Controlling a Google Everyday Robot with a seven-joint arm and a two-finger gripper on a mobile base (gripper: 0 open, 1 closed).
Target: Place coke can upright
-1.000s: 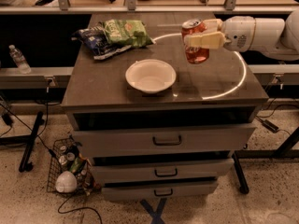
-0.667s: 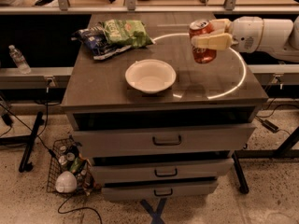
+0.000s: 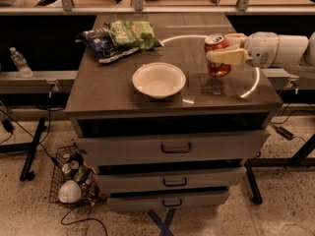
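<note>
The tool (image 3: 218, 46) reaches in from the right on its white arm (image 3: 275, 49), its two fingers closed on the coke can (image 3: 217, 62), which stands close to upright over the right half of the worktop (image 3: 108, 85). I cannot tell whether the can's base touches the surface. Bare surface lies in front of the can up to the front edge, and to its right up to the side edge (the arm crosses that edge). The white bowl (image 3: 159, 79) sits well apart to the left, and the green chip bag (image 3: 133, 33) and blue chip bag (image 3: 98, 41) lie at the far left corner. Compared with a second ago, the can has shifted right and lower, toward the surface.
</note>
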